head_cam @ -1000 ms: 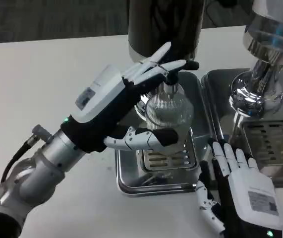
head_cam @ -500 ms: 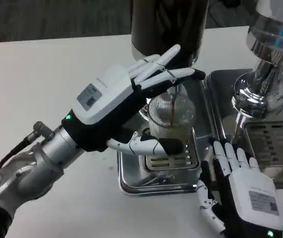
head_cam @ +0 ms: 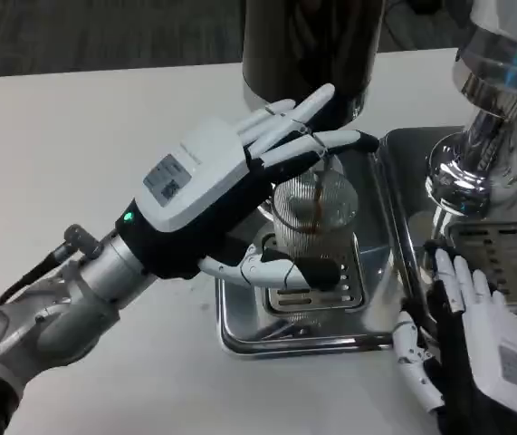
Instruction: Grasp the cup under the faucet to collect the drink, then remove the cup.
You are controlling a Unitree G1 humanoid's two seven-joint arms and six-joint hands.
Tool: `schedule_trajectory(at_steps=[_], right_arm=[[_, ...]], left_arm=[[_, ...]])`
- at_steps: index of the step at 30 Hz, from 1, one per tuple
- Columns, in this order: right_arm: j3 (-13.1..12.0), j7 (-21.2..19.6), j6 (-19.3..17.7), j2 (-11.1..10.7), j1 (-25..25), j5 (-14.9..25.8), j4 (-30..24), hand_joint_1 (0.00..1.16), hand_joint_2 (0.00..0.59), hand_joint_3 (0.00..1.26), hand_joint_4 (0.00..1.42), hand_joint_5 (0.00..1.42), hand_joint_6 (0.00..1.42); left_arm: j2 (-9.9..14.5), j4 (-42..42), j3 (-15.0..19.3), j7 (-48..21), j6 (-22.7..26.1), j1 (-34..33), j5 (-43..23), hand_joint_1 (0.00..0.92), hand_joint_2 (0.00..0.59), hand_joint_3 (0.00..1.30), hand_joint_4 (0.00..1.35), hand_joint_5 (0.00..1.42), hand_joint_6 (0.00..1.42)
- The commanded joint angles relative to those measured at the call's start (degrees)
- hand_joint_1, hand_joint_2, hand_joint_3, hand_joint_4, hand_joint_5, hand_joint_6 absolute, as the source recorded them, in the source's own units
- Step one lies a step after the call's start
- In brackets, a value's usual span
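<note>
Nearest you, at the bottom right, the right hand [head_cam: 489, 340] lies palm down on the counter [head_cam: 77, 154], fingers [head_cam: 462, 281] spread apart and holding nothing, their tips reaching the front edge of the right-hand drip tray [head_cam: 502, 258]. A chrome dispenser [head_cam: 480, 145] stands at the back of that tray.

Left of it, the left forearm [head_cam: 68, 299] comes in from the lower left corner. The left hand [head_cam: 208, 195] is open above the cup [head_cam: 315, 217]: thumb [head_cam: 285, 270] held in the air over the tray, the other fingers [head_cam: 308, 122] stretched out at the faucet. You can read this as the hand working the faucet.

The cup is clear ribbed glass, upright on the slotted grate [head_cam: 317, 290] of the left drip tray [head_cam: 267, 331]. A thin dark stream of drink [head_cam: 318, 195] falls into it from the faucet [head_cam: 330, 154] directly above; dark liquid shows in the lower part.

Farthest back, the dark cylindrical dispenser body [head_cam: 312, 45] rises behind the faucet.
</note>
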Motion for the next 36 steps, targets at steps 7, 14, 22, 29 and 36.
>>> schedule_trajectory(at_steps=[7, 14, 22, 29, 36], right_arm=[[-3.7, 4.7, -2.4, -0.2, -9.3, 8.3, 3.7, 0.18, 0.324, 0.02, 0.0, 0.0, 0.0], [-5.1, 8.9, -3.3, -1.2, -15.5, 12.2, 7.6, 0.26, 0.262, 0.0, 0.0, 0.0, 0.0], [-4.8, 10.9, -2.5, -1.1, -17.7, 13.4, 8.4, 0.31, 0.221, 0.0, 0.0, 0.0, 0.0], [-5.0, 12.8, -2.1, -1.1, -18.6, 15.0, 9.5, 0.34, 0.205, 0.0, 0.0, 0.0, 0.0], [-5.0, 13.6, -2.6, -1.5, -20.8, 15.9, 11.5, 0.37, 0.205, 0.0, 0.0, 0.0, 0.0]], left_arm=[[-0.1, -2.3, -3.3, -0.4, -2.2, -0.1, 2.0, 0.0, 0.138, 0.26, 0.0, 0.23, 0.16], [0.2, -3.2, -3.6, 0.0, -1.5, 0.1, 1.9, 0.0, 0.152, 0.27, 0.0, 0.23, 0.16], [0.4, -3.1, -4.0, 0.4, -1.0, 0.0, 1.9, 0.0, 0.156, 0.27, 0.01, 0.23, 0.18], [0.5, -3.1, -4.1, 0.7, -0.8, 0.0, 2.0, 0.0, 0.155, 0.27, 0.01, 0.24, 0.18], [0.8, -3.2, -4.1, 0.9, -0.6, 0.2, 2.1, 0.0, 0.152, 0.27, 0.01, 0.24, 0.18]])
